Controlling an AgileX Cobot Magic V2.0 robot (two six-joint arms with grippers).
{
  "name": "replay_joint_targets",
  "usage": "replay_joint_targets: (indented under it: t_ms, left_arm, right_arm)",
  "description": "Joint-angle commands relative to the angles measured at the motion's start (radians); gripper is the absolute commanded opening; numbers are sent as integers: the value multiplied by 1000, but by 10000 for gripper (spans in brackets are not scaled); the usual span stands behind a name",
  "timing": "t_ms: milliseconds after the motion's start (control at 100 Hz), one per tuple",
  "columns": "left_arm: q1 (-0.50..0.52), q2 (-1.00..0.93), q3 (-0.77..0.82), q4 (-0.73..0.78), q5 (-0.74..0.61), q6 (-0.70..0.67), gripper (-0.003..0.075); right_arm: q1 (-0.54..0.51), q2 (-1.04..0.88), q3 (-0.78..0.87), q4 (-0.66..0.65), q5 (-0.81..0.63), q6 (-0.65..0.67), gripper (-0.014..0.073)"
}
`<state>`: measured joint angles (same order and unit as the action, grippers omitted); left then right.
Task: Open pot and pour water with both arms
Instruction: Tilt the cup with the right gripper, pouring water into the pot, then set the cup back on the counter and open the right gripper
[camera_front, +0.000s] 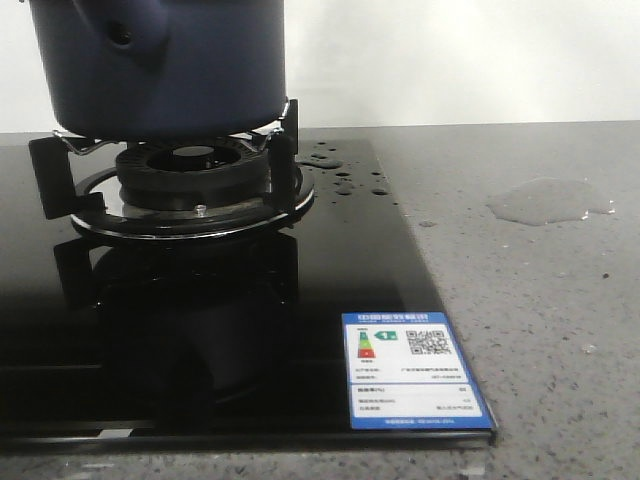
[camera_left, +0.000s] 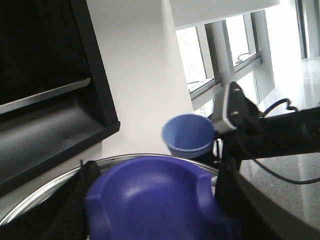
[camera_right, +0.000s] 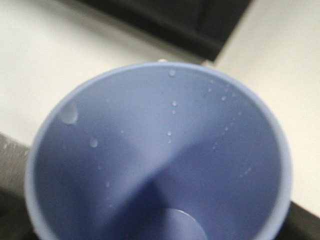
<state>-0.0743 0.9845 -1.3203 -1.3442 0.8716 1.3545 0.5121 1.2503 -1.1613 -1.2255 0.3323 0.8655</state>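
Pot: sitting on the stove burner.
Left gripper: fingers clamping the lid knob between them.
Right gripper: holding the blue cup.
Water: pooling on the counter.

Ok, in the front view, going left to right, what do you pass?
The pot on the burner, then small water drops on the black glass cooktop, then the energy label, then the water puddle on the grey counter.
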Motion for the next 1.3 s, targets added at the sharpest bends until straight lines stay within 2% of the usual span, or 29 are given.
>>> replay_joint_targets:
  t_ms: [0, 120, 190, 330, 400, 530, 650, 720, 790, 890, 930, 1010, 1180, 1290]
  left_arm:
    - [-4, -12, 2, -74, -52, -10, 242]
    - [-4, -12, 67, -84, -55, -10, 242]
    - [-4, -12, 106, -101, -63, -10, 242]
    - [-4, -12, 165, -141, -82, -10, 242]
    - [-4, -12, 180, -143, -82, -10, 242]
    - [-4, -12, 189, -141, -80, -4, 242]
    - [-4, -12, 191, -143, -74, -4, 242]
    - [-4, -12, 191, -143, -70, -4, 242]
    - [-4, -12, 191, -143, -53, -4, 242]
    - [-4, -12, 191, -143, -38, -4, 242]
    - [-4, -12, 191, -143, -36, -4, 242]
    - [-4, -12, 191, -143, -34, -4, 242]
    - [-4, -12, 191, -131, -36, 0, 242]
    - [-4, 11, 193, -122, -38, 66, 242]
  right_arm:
    - [-66, -115, 134, -17, -149, 57, 269]
    - [-186, -224, 379, -17, -437, 85, 269]
    - [-251, -256, 487, 8, -551, 90, 269]
    - [-338, -257, 614, 110, -613, 90, 269]
    - [-361, -249, 643, 118, -636, 90, 269]
    - [-383, -217, 654, 123, -652, 90, 270]
    - [-385, -176, 654, 182, -678, 90, 271]
    - [-385, -152, 654, 213, -705, 90, 300]
    - [-385, -138, 654, 224, -731, 86, 400]
    - [-385, -136, 644, 224, -737, 86, 615]
    - [-385, -140, 637, 224, -732, 86, 673]
    - [-385, -158, 621, 224, -731, 86, 643]
    - [-385, -240, 568, 212, -726, 86, 637]
    - [-385, -308, 522, 210, -722, 86, 637]
